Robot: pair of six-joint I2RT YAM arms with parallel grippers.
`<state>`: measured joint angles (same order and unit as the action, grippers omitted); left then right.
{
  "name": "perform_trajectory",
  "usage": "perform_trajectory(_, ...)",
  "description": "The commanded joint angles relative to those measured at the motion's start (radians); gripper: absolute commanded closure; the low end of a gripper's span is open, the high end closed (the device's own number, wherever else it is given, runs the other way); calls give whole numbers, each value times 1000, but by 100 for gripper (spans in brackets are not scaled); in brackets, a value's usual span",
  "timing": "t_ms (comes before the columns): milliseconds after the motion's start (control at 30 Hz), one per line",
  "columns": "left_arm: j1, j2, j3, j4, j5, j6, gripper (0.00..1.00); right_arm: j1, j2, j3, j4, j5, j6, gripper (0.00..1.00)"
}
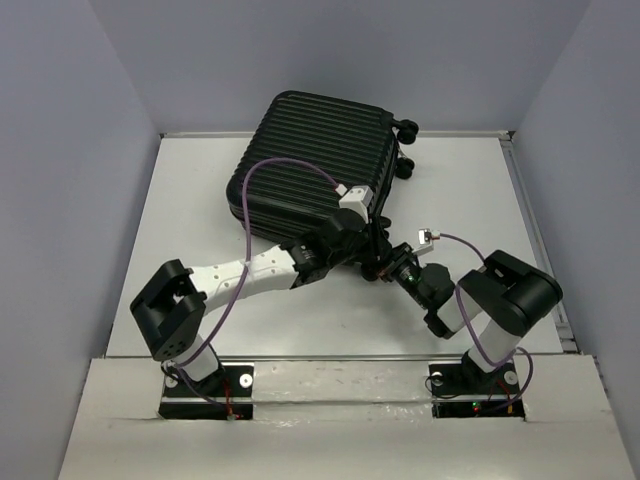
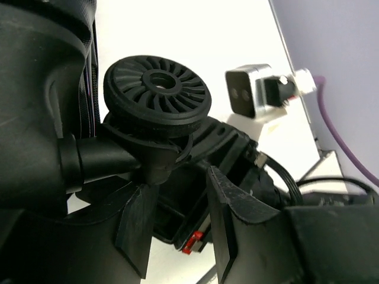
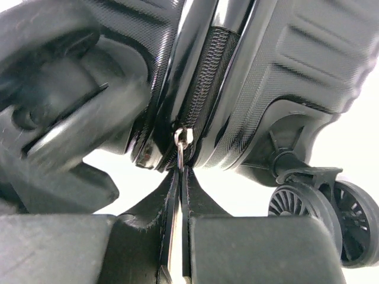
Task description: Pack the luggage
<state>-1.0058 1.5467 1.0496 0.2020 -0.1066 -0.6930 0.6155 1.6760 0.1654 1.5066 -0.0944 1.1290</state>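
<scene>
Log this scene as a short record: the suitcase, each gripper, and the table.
luggage: black ribbed shell, shells together, lying flat
table: white, luggage toward its far side, wheels at the far right
right gripper: shut on the zipper pull at the seam between the shells
left gripper: jaws apart just below a caster wheel, at its fork; contact unclear

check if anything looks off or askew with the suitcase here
Nothing looks damaged or spilled. The luggage looks shut but lies skewed to the table edges. The right claw pinches its zipper pull at a corner beside a caster wheel.
</scene>
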Motion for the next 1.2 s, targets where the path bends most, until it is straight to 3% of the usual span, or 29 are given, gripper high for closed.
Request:
perform_trajectory(0, 102, 58, 170, 111, -38, 72, 52, 130, 33, -29, 210, 27, -136, 93)
perform_trajectory(167, 153, 105, 314, 7, 70, 115, 50, 178, -122, -82, 201, -97, -264, 93)
perform_trajectory(300, 157, 185, 438, -50, 129, 148, 49, 205, -88, -72, 210, -209, -227, 93)
perform_trajectory(400, 157, 165, 487, -107, 177, 156, 37, 205, -104, -118, 207, -127, -215, 93)
perform_trajectory(433, 157, 135, 448, -96, 165, 162, 23, 187, -111, -130, 199, -120, -203, 93)
perform_trajectory(467, 159, 62, 420, -96, 144, 168, 17, 147, -119, -142, 181, -114, -189, 93)
perform_trajectory(567, 194, -60, 307, -121, 33, 196, 4, 103, -151, -190, 150, -107, -140, 93)
perform_trajectory(633, 252, -176, 236, -156, 28, 199, 1, 102, -205, -204, 91, -90, -126, 93)
perform_trajectory(767, 476, -339, 111, -185, 19, 181, 1, 102, -373, -172, -187, -79, -146, 91)
perform_trajectory(833, 622, -405, 43, -182, -1, 162, 1, 102, -479, -124, -446, -33, -211, 83)
perform_trajectory(867, 672, -419, 21, -174, 5, 155, 1, 102, -603, -84, -597, 1, -242, 74)
perform_trajectory(900, 725, -431, 7, -168, 18, 145, 1, 102, -652, 27, -901, 95, -277, 72)
perform_trajectory(967, 863, -421, -17, -142, 44, 135, 1, 72, -749, 144, -1137, 250, -359, 59)
perform_trajectory(1000, 904, -404, -16, -142, 39, 130, 1, 50, -763, 181, -1195, 272, -379, 59)
perform_trajectory(1067, 1048, -324, -3, -119, 207, 54, 1, -5, -769, 253, -1326, 321, -440, 58)
perform_trajectory(1100, 1079, -260, 18, -84, 307, 17, 1, -22, -769, 302, -1353, 332, -469, 55)
perform_trajectory(1167, 1125, -180, 71, -101, 341, 7, 1, -62, -772, 338, -1385, 326, -486, 54)
